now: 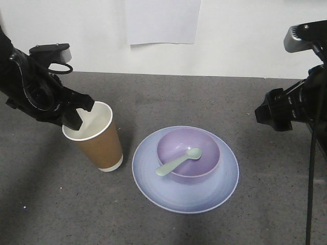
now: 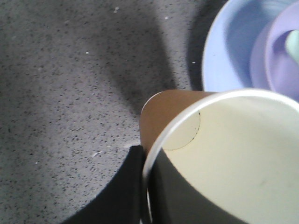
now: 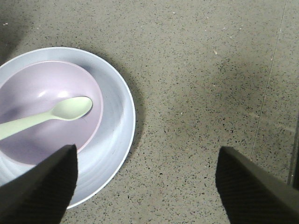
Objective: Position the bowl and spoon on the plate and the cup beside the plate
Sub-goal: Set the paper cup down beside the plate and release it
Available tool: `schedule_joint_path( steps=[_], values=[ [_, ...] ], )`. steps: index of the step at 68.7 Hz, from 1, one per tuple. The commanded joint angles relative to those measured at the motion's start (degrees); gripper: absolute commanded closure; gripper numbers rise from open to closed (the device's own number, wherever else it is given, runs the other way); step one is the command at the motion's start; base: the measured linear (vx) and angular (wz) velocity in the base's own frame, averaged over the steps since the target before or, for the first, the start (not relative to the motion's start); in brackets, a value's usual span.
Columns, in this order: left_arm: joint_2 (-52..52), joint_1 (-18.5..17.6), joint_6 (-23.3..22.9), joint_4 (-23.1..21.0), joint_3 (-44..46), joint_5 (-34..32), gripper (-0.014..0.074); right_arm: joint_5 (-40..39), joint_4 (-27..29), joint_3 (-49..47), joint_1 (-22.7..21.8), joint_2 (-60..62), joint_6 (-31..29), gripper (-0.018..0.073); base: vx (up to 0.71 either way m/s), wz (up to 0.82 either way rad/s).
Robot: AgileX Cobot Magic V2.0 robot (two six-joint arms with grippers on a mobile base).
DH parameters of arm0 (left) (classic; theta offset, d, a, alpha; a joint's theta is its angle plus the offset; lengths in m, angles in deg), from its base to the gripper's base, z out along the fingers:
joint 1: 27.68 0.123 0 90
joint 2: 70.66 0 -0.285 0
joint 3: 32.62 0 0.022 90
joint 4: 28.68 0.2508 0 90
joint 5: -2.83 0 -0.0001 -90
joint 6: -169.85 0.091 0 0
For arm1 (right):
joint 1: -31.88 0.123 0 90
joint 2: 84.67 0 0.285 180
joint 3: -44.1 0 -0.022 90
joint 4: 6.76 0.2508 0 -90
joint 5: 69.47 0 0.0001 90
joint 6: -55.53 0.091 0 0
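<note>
The brown paper cup (image 1: pixel 99 145) stands just left of the plate, leaning slightly. My left gripper (image 1: pixel 77 116) is shut on its rim, one finger inside and one finger (image 2: pixel 124 191) outside the brown wall of the cup (image 2: pixel 168 109). The pale blue plate (image 1: pixel 214 191) holds the lavender bowl (image 1: pixel 204 148), and the mint spoon (image 1: pixel 176 162) lies in the bowl with its handle over the front-left rim. My right gripper (image 1: pixel 271 109) hovers open to the right of the plate (image 3: pixel 114 135), with nothing between its fingers. In the right wrist view the bowl (image 3: pixel 42 88) and spoon (image 3: pixel 70 108) lie at the left.
The grey speckled tabletop (image 1: pixel 51 214) ends at a white wall with a sheet of paper (image 1: pixel 162 20) on it. A black cable (image 1: pixel 310 194) hangs down at the right edge.
</note>
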Motion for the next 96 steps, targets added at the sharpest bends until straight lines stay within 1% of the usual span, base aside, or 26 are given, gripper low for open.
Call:
schedule_joint_path(
  steps=[1,24,31,39,42,50,66,77,84,96],
  values=[
    [1.30,-0.37,-1.10,0.05,1.40,-1.70,0.0604,-3.00,-0.38,-1.32,-0.16,1.41,-0.17,-0.0034,0.00,0.00],
    [-1.23,-0.37,-1.15,0.11,1.40,-1.44,0.0596,-3.00,-0.44,-1.32,-0.16,1.41,-0.17,-0.0034,0.00,0.00],
    [-1.59,-0.37,-1.15,0.11,1.40,-1.40,0.0586,-3.00,-0.44,-1.32,-0.16,1.41,-0.17,-0.0034,0.00,0.00],
    [-1.59,-0.37,-1.15,0.11,1.40,-1.51,0.0554,-3.00,-0.44,-1.32,-0.16,1.41,-0.17,-0.0034,0.00,0.00],
    [-1.59,-0.37,-1.15,0.11,1.40,-1.51,0.0533,-3.00,-0.44,-1.32,-0.16,1.41,-0.17,-0.0034,0.00,0.00],
    [-1.59,-0.37,-1.15,0.11,1.40,-1.51,0.0441,-3.00,-0.44,-1.32,-0.16,1.41,-0.17,-0.0034,0.00,0.00],
    [-1.47,-0.37,-1.15,0.11,1.40,-2.00,0.0181,-3.00,-0.44,-1.32,-0.16,1.41,-0.17,-0.0034,0.00,0.00],
    [-1.40,-0.31,-1.15,0.11,1.59,-2.68,0.0041,-3.00,-0.44,-1.32,-0.16,1.41,-0.17,-0.0034,0.00,0.00],
    [-0.74,-0.31,-1.15,0.17,1.59,-3.99,0.0007,-2.92,-0.44,-1.32,-0.16,1.41,-0.17,-0.0034,0.00,0.00],
    [3.36,-0.27,-1.30,2.17,1.59,-7.75,0.0006,-2.99,-0.44,-1.32,-0.16,1.41,0.27,-0.0034,0.00,0.00]
  ],
)
